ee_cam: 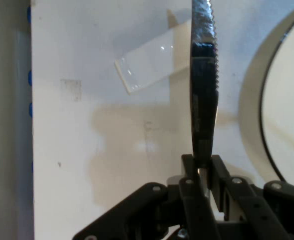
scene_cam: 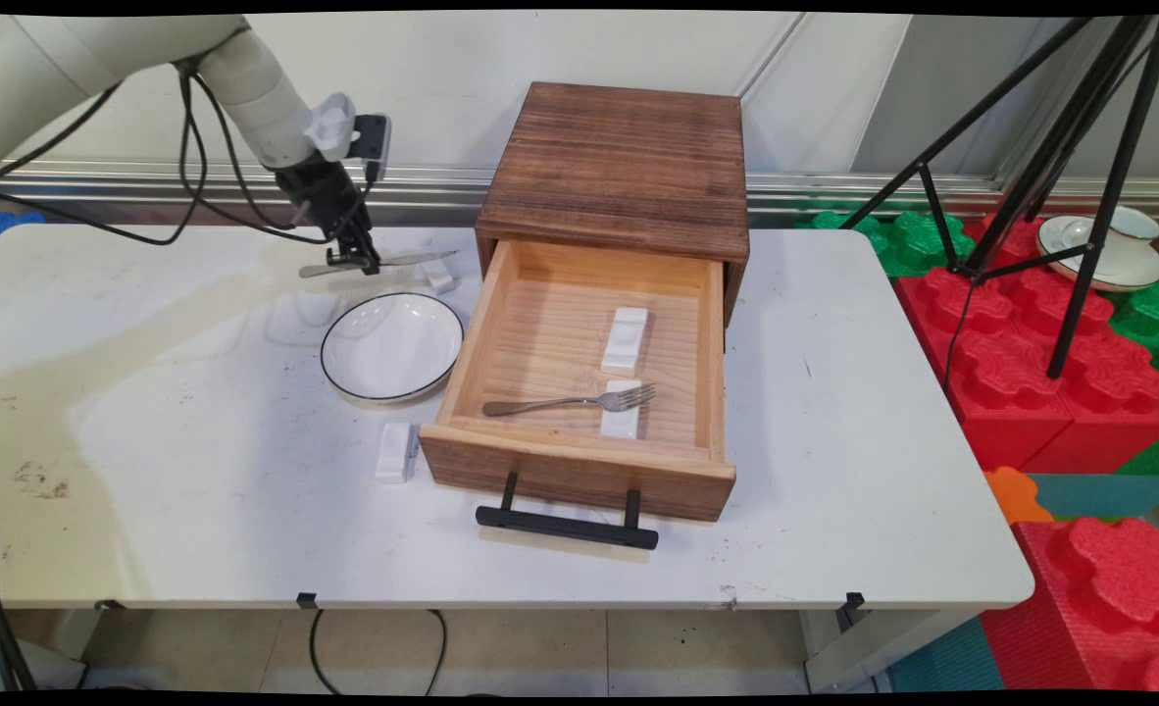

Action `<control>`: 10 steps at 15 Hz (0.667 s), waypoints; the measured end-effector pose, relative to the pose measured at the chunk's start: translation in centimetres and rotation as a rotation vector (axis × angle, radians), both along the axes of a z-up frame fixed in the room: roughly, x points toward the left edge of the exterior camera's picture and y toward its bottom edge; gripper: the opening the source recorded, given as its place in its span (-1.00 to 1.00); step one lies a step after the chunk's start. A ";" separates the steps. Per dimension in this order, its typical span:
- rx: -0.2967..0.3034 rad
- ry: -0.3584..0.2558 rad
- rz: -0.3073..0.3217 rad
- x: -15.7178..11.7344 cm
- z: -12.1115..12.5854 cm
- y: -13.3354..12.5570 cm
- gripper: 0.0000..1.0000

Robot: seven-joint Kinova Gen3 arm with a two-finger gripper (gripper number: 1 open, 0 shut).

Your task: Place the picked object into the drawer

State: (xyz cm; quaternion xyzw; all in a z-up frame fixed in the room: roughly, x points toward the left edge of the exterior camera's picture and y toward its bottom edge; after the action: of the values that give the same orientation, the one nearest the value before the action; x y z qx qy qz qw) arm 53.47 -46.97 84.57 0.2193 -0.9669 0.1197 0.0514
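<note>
Right now the gripper (scene_cam: 362,263) pinches a knife (scene_cam: 383,263) near its middle, jaws closed on it. Its long axis lies level above the table (scene_cam: 148,412), just behind the plate (scene_cam: 392,347), tip towards the open drawer (scene_cam: 579,392) and a white rest (scene_cam: 437,277).
</note>
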 end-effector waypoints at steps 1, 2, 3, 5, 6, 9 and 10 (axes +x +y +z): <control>-0.001 0.000 -0.002 0.0 0.3 0.3 -1.00; -0.002 -0.001 -0.005 0.1 0.7 0.8 -1.00; -0.002 -0.002 -0.007 0.2 1.0 1.1 -1.00; -0.004 -0.002 -0.014 0.2 1.9 2.2 -1.00; -0.006 0.000 -0.016 0.2 2.3 2.7 -1.00; -0.012 0.010 -0.024 -0.1 3.7 4.2 -1.00; -0.013 0.013 -0.026 -0.2 4.1 4.7 -1.00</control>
State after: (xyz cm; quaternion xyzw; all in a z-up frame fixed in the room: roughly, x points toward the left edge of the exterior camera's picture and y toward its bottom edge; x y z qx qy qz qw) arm 53.29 -42.26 88.64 0.2070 -0.9686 0.1238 0.0608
